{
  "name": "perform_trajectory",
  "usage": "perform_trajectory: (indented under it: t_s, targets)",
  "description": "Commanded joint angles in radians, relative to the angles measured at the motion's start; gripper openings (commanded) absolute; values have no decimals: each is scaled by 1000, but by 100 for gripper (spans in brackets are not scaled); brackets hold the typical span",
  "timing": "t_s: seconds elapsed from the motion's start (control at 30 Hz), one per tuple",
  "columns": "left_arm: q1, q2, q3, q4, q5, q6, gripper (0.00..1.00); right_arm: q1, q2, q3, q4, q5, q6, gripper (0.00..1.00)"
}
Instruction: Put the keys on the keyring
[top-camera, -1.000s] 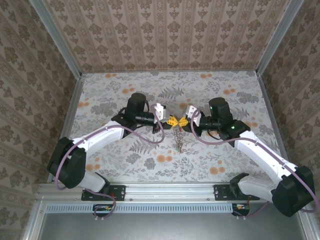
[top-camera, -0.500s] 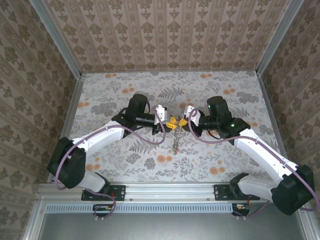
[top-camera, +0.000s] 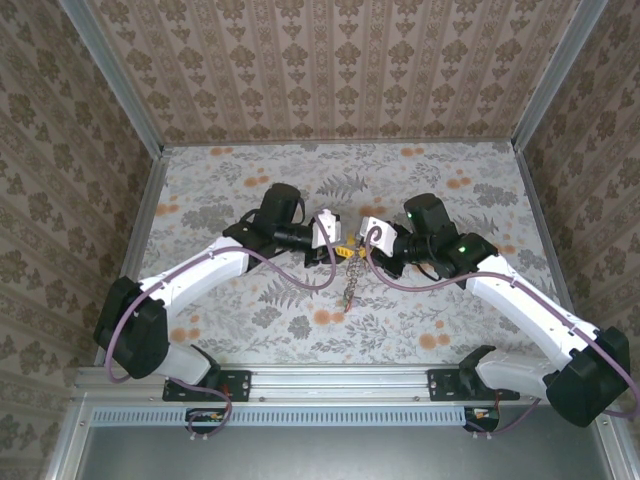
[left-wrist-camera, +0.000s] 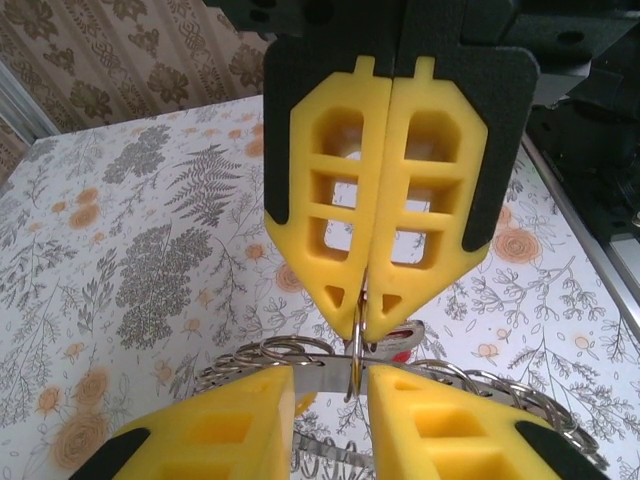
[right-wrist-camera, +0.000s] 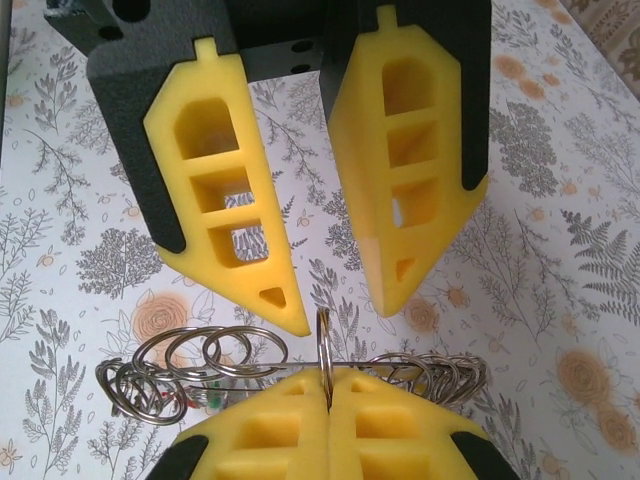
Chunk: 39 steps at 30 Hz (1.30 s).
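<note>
The keyring (right-wrist-camera: 205, 352) is a thin wire loop strung with several small silvery rings (left-wrist-camera: 262, 352). My right gripper (right-wrist-camera: 327, 385) is shut on one upright ring (right-wrist-camera: 324, 335) of it, the ring pinched between its yellow pads. My left gripper (left-wrist-camera: 333, 385) faces it tip to tip with its jaws apart, and that ring (left-wrist-camera: 355, 345) stands in the gap without being clamped. From above, both grippers (top-camera: 345, 250) meet over the table's middle and the chain (top-camera: 349, 282) hangs down from them. A key's red tag (left-wrist-camera: 405, 343) peeks from behind the ring. A bit of green tag (right-wrist-camera: 215, 398) shows among the rings.
The floral tabletop (top-camera: 420, 180) lies beneath, with patterned walls at the back and sides. A metal rail (top-camera: 330, 378) runs along the near edge by the arm bases.
My left gripper has opened from shut and released the ring. Both grippers have stayed nearly in place, and the hanging chain has drifted slightly left. The right gripper has tightened shut on the ring.
</note>
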Motion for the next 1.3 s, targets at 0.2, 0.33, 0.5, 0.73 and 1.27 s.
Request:
perform_trajectory:
  t_s: [0.2,0.33,0.5,0.73,1.27]
  targets:
    - [-34,7,72,-80,-12,64,20,14,8,49,13,11,2,0]
    - [-38,15,86,-98,-27,73,12,16,8,50,13,9,5,0]
    - [-42,28,99,-123,-40,88,15,15,-15,30,65,-22,22,0]
    - [-42,32,105,-141,-51,99,15,15,-15,26,73,-18,27,0]
    - [-8,0,52,-61,-18,41,24,15,-18,4,94,4,33,0]
